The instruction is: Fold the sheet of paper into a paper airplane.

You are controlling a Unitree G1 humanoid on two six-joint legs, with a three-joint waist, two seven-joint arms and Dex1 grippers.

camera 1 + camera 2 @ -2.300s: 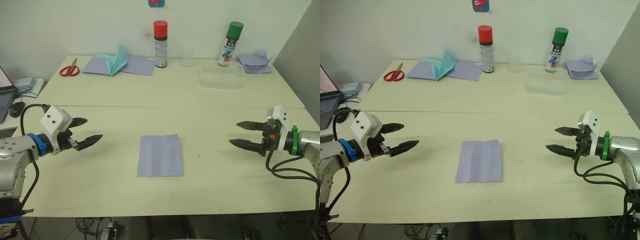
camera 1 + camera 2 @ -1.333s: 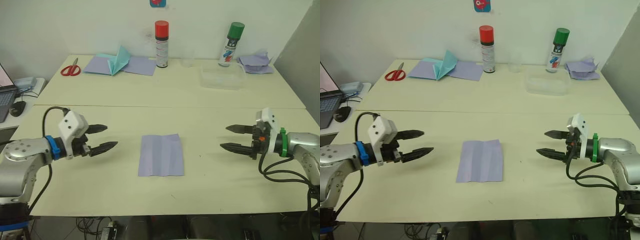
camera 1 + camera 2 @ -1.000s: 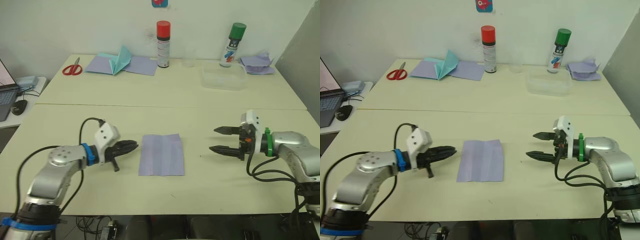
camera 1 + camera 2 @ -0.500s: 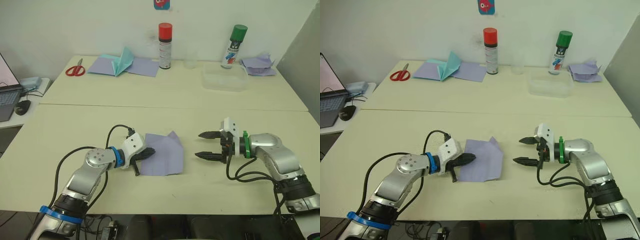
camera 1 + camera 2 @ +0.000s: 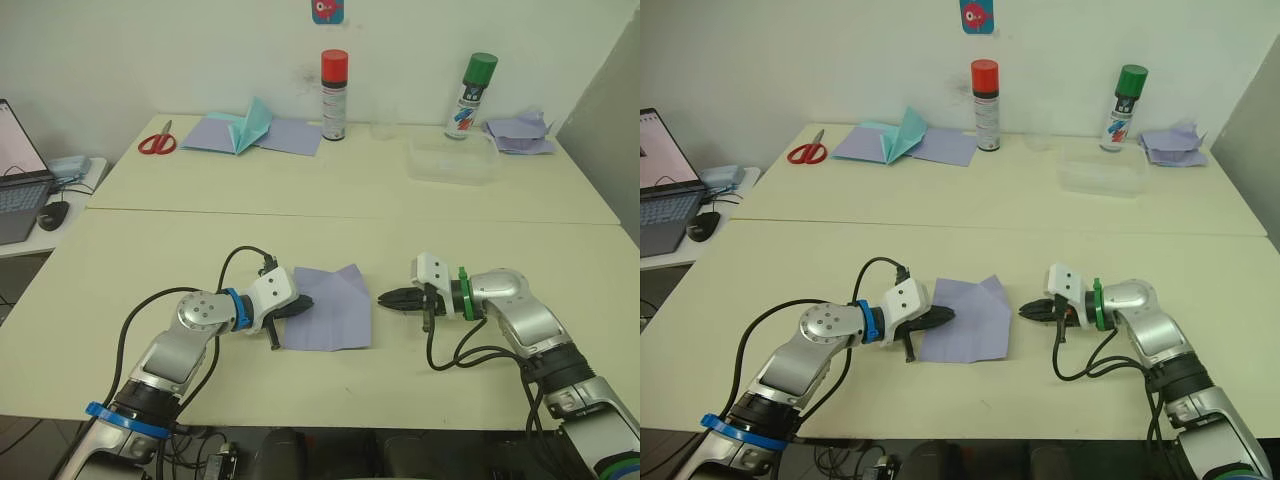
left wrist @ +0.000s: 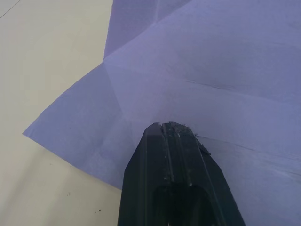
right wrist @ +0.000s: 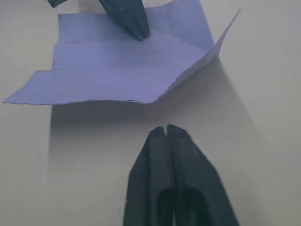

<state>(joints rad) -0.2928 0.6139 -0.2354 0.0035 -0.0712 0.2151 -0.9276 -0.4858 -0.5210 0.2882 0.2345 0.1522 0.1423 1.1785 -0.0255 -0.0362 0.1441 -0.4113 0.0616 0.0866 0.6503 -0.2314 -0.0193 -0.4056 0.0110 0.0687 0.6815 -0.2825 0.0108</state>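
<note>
Closest to you, the sheet of paper [image 5: 330, 306] lies on the front table [image 5: 130, 260], in the middle between your 2 arms. Your left gripper [image 5: 296, 307] has its 2 fingers squeezed together, with the tips pressing down on the left edge of the sheet. I can't tell if a bit of paper is pinched between them or if they just push on top. Your right gripper [image 5: 388, 299] is closed too and holds nothing; it sits just beside the right edge of the sheet, not touching it. The sheet is mostly flat with a few long crease lines, and its far right corner sticks up a little off the table. I think you are only at the start: there is no pointy nose yet, no wings, nothing that looks like a plane. Almost all the folding is left to do. Farther back, on the second table, you can see a clear tub [image 5: 451, 159], red scissors [image 5: 155, 143], some lavender sheets with a teal paper shape [image 5: 252, 128], a red-capped can [image 5: 334, 81], a green-capped can [image 5: 466, 82] and a crumpled paper heap [image 5: 519, 132].
</note>
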